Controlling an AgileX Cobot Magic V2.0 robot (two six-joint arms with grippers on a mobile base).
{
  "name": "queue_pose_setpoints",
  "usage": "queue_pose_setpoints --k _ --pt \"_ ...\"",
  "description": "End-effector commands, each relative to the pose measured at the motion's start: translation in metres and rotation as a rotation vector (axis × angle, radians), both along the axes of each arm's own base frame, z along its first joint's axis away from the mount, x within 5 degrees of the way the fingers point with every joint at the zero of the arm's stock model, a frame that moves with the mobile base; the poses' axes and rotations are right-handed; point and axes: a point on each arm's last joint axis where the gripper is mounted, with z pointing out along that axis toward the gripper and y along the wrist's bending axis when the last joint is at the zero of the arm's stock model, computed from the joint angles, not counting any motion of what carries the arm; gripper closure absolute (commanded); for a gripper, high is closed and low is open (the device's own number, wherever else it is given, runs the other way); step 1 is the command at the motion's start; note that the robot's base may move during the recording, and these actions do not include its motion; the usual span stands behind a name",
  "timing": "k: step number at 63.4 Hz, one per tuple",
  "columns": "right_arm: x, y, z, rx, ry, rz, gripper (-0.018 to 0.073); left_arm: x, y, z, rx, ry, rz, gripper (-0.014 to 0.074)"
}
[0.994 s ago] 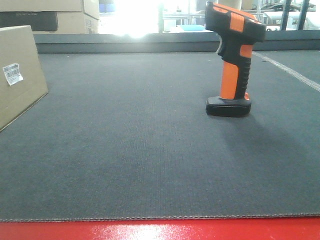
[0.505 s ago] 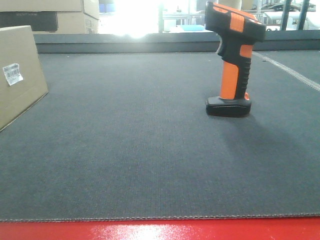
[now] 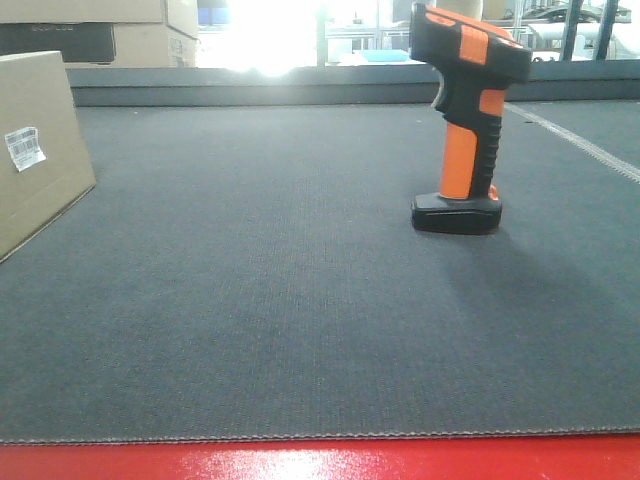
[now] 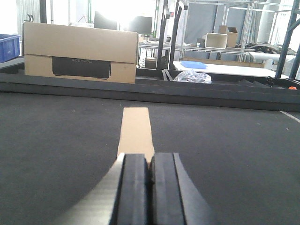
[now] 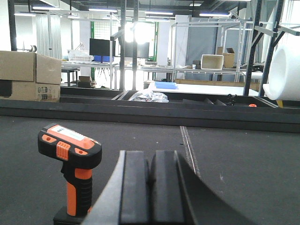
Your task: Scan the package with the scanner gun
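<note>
You are looking at the scanner gun (image 3: 465, 120) standing upright on its flat black foot on the dark mat (image 3: 280, 300), right of center in the front view, with nothing touching it. The package (image 3: 35, 145) is sitting at the far left edge of that view, its small white barcode label (image 3: 25, 147) facing the camera, well apart from the scanner.

Your right gripper (image 5: 150, 187) is hovering low over the mat with its black pads pressed together and nothing between them; the scanner gun is standing just left of it in the right wrist view. Your left gripper (image 4: 150, 187) is likewise clenched on nothing, pads meeting along a thin seam. A tan strip (image 4: 136, 133) is lying on the mat straight ahead of it; it may be the package's top edge seen end-on, but you cannot tell from this angle.

Beyond the mat's raised black border (image 4: 150, 89), a larger tan carton with a dark panel (image 4: 80, 52) is resting at the back left.
</note>
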Motion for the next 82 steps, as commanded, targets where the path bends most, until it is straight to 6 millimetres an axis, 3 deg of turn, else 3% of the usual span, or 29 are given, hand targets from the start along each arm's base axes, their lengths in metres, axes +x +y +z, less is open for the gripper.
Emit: queue_pose_setpoints --k 1,51,69,82 --pt "-0.001 0.0 0.001 -0.017 -0.019 -0.011 0.0712 -0.001 0.0 0.002 0.001 -0.027 -0.003 0.0707" --pt "0.0 -0.001 -0.002 -0.037 0.003 -0.017 0.0712 -0.001 0.0 0.002 0.001 -0.027 -0.003 0.0707" --pt "0.016 -0.003 -0.052 -0.036 0.056 -0.027 0.0712 -0.001 0.0 0.002 0.001 -0.027 -0.003 0.0707" --pt "0.021 -0.004 -0.075 -0.036 0.014 -0.04 0.0712 -0.001 0.0 0.003 0.001 -0.034 -0.002 0.0707"
